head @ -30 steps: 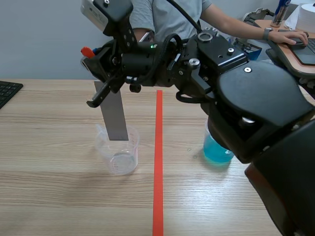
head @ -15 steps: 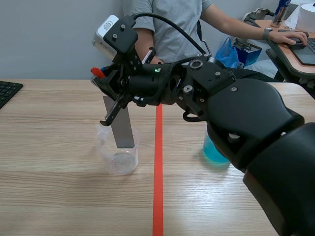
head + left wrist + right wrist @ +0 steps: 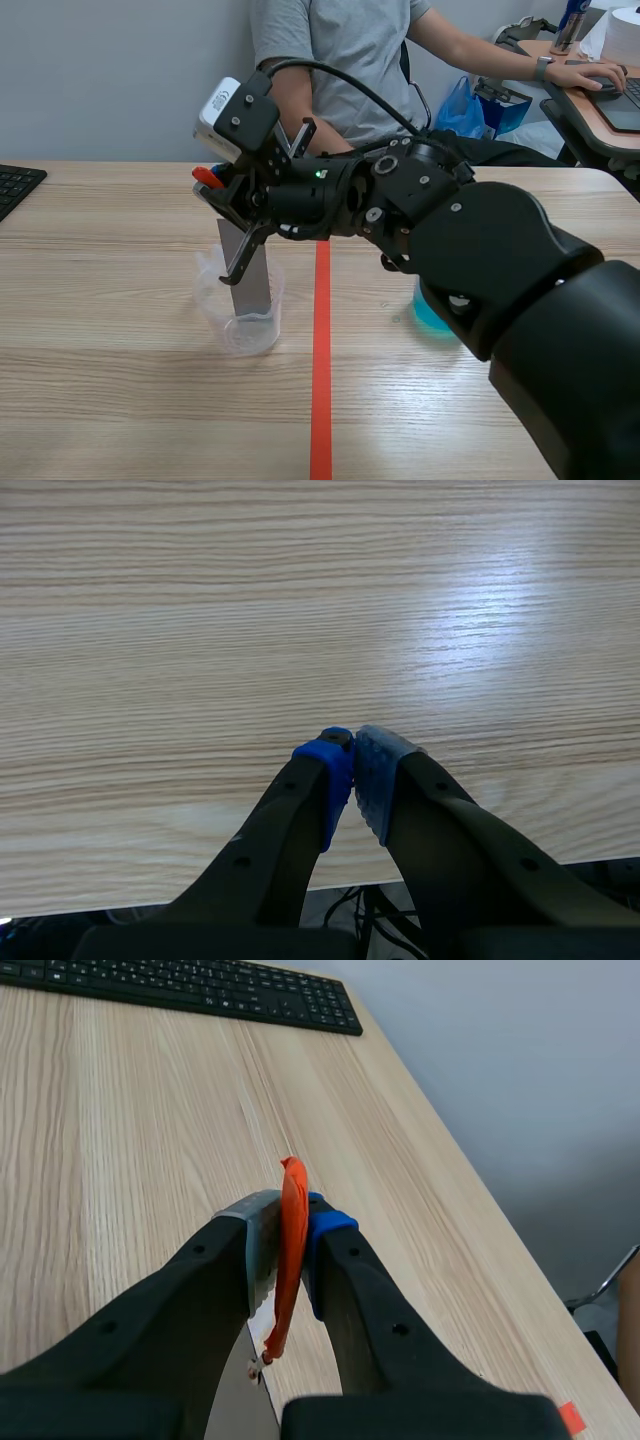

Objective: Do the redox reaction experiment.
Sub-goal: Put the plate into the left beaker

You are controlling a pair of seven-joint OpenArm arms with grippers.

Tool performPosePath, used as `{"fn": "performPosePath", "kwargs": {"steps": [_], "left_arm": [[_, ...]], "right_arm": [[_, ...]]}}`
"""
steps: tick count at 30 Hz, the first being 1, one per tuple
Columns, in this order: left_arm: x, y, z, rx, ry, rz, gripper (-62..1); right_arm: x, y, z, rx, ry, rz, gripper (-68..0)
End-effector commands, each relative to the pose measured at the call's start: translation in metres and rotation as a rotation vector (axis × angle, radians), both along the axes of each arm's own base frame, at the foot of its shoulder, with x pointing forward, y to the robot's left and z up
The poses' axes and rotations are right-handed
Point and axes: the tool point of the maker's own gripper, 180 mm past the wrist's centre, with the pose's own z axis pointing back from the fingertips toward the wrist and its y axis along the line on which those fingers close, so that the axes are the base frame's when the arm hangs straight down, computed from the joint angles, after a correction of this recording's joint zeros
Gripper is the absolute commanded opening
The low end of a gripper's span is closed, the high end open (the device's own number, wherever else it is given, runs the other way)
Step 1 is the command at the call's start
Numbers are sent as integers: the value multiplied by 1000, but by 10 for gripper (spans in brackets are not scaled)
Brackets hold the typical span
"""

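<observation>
Wood table (image 3: 100, 300) | right end effector (image 3: 293, 1222) grips metal strip (image 3: 258, 290) | left end effector (image 3: 353, 752) clenched

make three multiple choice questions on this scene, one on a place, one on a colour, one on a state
1. Where is the lower end of the grey metal strip?
A flat on the wood
B inside the clear beaker
C across the tape line

2. What colour is the liquid in the other cup?
A yellow
B colourless
C blue

3. How does the left tool stand?
A shut on nothing
B wide open
C shut on the strip

Answers: 1 B, the strip's end dips below the beaker's rim. 2 C, blue shows through the cup's wall. 3 A, it is closed over bare wood with nothing in it.
</observation>
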Motion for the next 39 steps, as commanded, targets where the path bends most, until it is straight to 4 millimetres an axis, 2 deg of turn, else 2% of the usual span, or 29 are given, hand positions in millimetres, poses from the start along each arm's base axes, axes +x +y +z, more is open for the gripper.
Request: {"fn": "performPosePath", "kwargs": {"steps": [1,10,14,24,29,32,33,35,37,39], "left_arm": [[5,-2,5,-12,-34,7,-562],[5,-2,5,-12,-33,7,-562],[5,-2,5,-12,-33,7,-562],[5,-2,5,-12,-33,7,-562],[5,-2,5,-13,-33,7,-562],[5,-2,4,-13,-32,7,-562],[5,-2,4,-13,-32,7,-562],[5,-3,4,-15,-31,9,-562],[4,-3,4,-16,-31,10,-562],[4,-3,4,-16,-31,11,-562]], "right_arm": [[6,5,19,42,-37,1,-662],[5,5,17,28,-42,3,-662],[5,6,17,29,-40,9,-623],[-20,20,15,30,26,140,-619],[-23,24,15,30,26,153,-479],[-30,29,12,19,28,176,-464],[-32,31,11,16,28,185,-439],[-38,36,11,16,26,208,-334],[-46,41,13,33,21,239,-195],[-54,46,15,52,18,268,-96]]}}
